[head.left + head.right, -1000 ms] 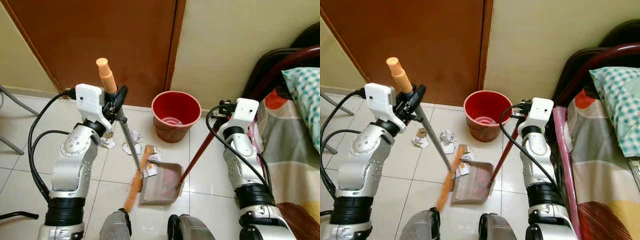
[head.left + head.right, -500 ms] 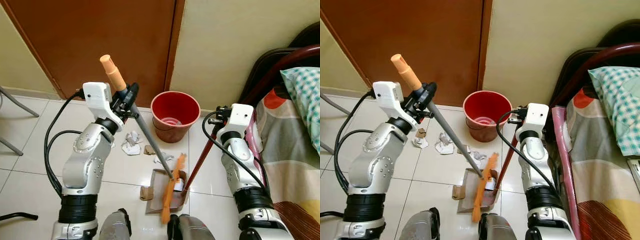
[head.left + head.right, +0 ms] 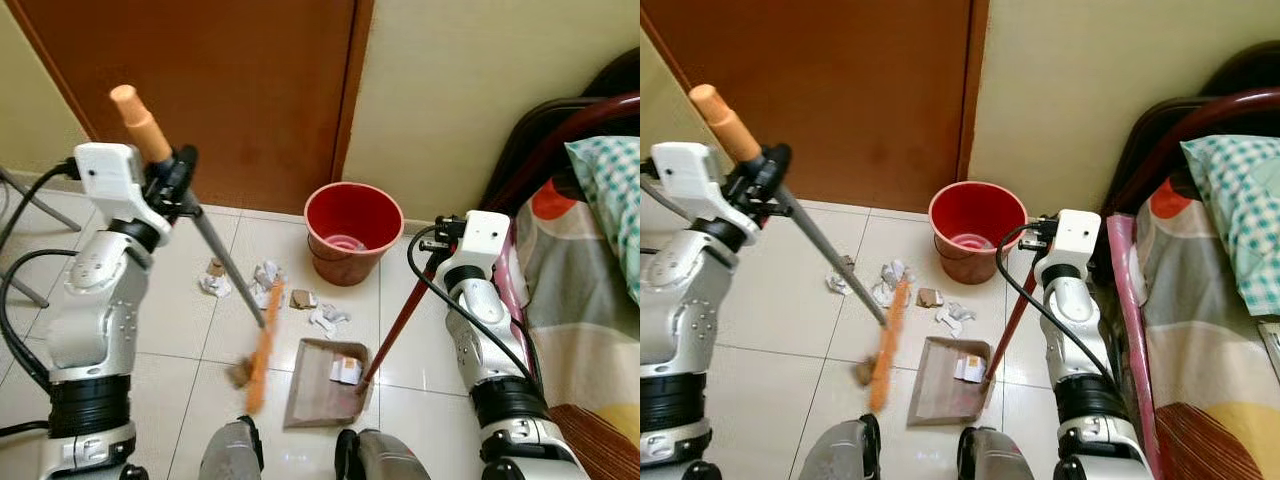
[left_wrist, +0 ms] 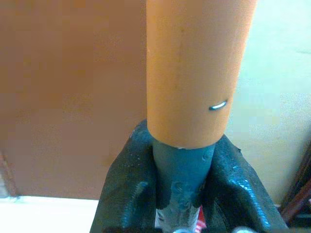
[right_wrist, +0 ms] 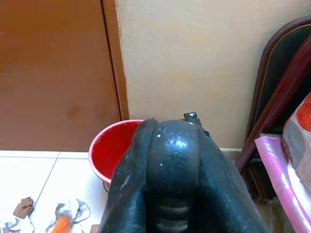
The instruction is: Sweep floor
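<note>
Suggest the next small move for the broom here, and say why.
Probably a short stroke of the broom toward the dustpan. The left end effector grips the broom handle, with the orange brush head on the floor left of the pan. Crumpled paper scraps lie between brush and red bucket, outside the pan. The right end effector holds the pan's handle, mouth facing the scraps.

open tile left of the broom head (image 3: 262, 345); red bucket (image 3: 352, 232), bed (image 3: 590, 290) and door (image 3: 200, 90) hemming the rest
</note>
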